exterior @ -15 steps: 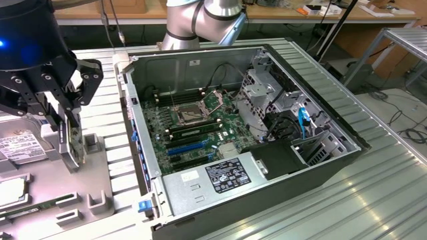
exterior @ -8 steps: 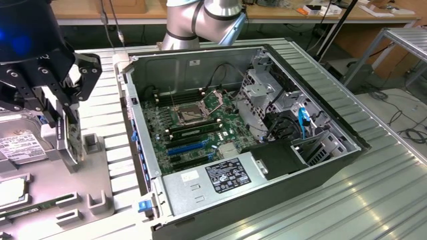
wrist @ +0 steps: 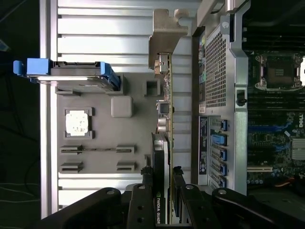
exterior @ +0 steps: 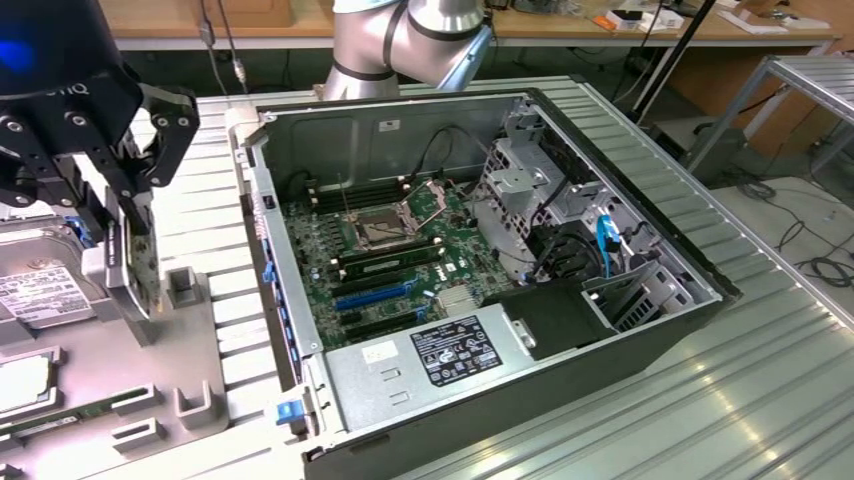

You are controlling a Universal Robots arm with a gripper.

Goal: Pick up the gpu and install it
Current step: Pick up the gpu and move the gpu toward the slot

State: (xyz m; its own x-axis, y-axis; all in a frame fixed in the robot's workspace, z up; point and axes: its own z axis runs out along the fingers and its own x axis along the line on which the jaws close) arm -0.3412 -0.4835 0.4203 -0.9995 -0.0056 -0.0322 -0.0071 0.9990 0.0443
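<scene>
The grasp is made, so we're in the pick-up stage. In the exterior view the gripper (exterior: 123,225) hangs at about nine o'clock from the open computer case (exterior: 286,280), over the grey parts tray (exterior: 200,430) on the slatted worktop (exterior: 761,380). The jaws are clamped on the gpu (exterior: 134,275), one finger on each flat face. The card hangs on edge, running towards six o'clock below the wrist. In the wrist view its silver end bracket (wrist: 164,33) shows at the end away from the jaws. The lower edge has cleared the tray, though in the exterior view the card's bottom and the tray fixtures run together. A hard drive (exterior: 40,295) lies in the tray at roughly eight o'clock from the gripper, untouched. The install hasn't begun: the motherboard (exterior: 400,255) lies bare in the case, with its blue expansion slots (exterior: 376,294) at about three o'clock from the card and nothing in them. As I read it, the move from here calls for height enough to carry the card over the case's near wall. It also needs the bracket turned to meet that wall, the card's long edge squared to one slot, and a grip firm enough that the board doesn't tilt.
</scene>
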